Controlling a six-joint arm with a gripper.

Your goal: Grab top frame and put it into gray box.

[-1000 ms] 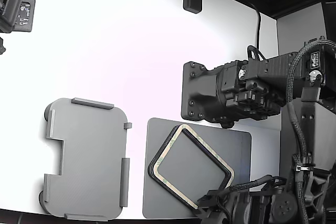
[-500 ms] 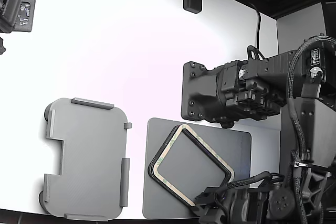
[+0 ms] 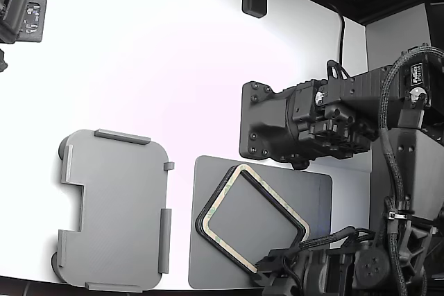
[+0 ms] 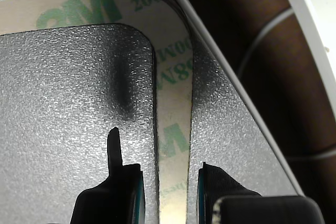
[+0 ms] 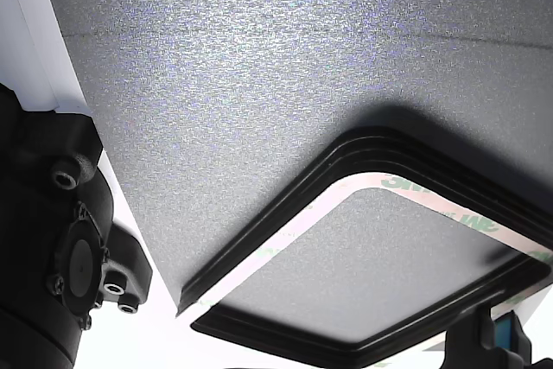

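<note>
Wrist view: end effector point(image 4: 167, 182) astride top frame point(image 4: 173, 119)

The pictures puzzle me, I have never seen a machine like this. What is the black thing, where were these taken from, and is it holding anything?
The wide picture looks down on a white table from a fixed camera. On it lie a light gray box and, to the exterior view's right, a darker gray mat. On the mat lies the top frame, a thin beige ring over black edging. The big black block is the working arm's base, standing on the table. The working arm reaches in at the bottom edge. The close picture comes from a camera on its wrist: the gripper has its two fingers either side of one beige strip of the frame. Whether they already pinch it, I cannot tell. The last picture is another close view of the frame.
</note>
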